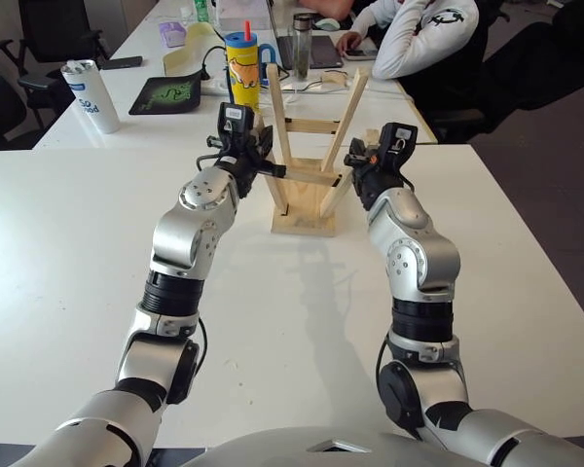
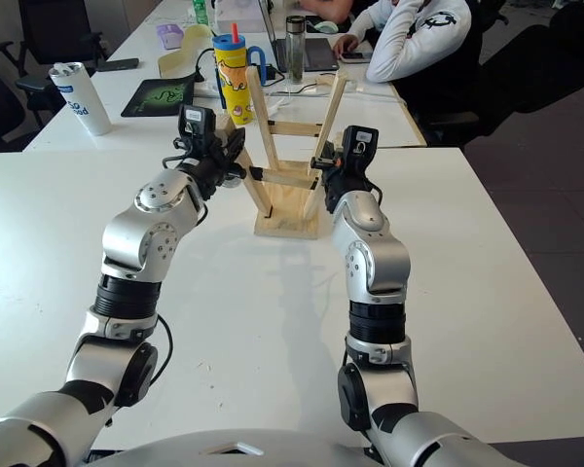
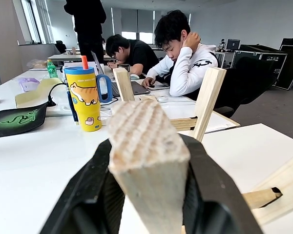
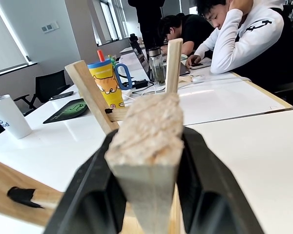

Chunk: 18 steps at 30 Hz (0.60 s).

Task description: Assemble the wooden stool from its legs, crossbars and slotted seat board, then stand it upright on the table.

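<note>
The wooden stool stands upside down at the table's middle, its slotted seat board flat on the white top and its legs pointing up. Two far legs rise splayed, joined by a crossbar. My left gripper is shut on the top end of the near left leg, whose end grain sits between the black fingers. On the opposite side my right gripper is shut on the near right leg. A lower crossbar runs between the two grippers.
On the table behind stand a yellow cup with a blue lid, a white cup, a black mat and a bottle. A seated person leans there. The near white table lies bare around the stool.
</note>
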Motion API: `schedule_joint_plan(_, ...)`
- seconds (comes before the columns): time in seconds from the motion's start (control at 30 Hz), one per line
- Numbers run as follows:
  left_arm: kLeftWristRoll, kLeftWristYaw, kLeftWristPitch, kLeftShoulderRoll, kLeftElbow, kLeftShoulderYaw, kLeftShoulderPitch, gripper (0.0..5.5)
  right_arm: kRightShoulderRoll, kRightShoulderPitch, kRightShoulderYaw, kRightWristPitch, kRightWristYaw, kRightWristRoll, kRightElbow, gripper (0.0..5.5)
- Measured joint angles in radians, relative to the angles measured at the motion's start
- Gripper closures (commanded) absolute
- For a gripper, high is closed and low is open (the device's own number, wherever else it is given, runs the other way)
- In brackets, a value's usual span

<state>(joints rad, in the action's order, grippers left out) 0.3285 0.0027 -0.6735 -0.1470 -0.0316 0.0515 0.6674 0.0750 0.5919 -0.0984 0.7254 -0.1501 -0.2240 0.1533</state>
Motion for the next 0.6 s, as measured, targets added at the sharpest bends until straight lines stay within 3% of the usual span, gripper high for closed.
schedule_joint_plan(0.2,0.03,0.104,-0.131,0.098,-0.041,-0.112,0.002,4.22,-0.003,0.042,0.022,0.061,0.0,0.022,-0.008,4.37)
schedule_joint_plan(0.6,-0.024,0.305,-0.488,0.222,0.003,-0.229,0.128,4.22,-0.004,0.059,0.042,0.081,0.011,0.039,-0.016,4.38)
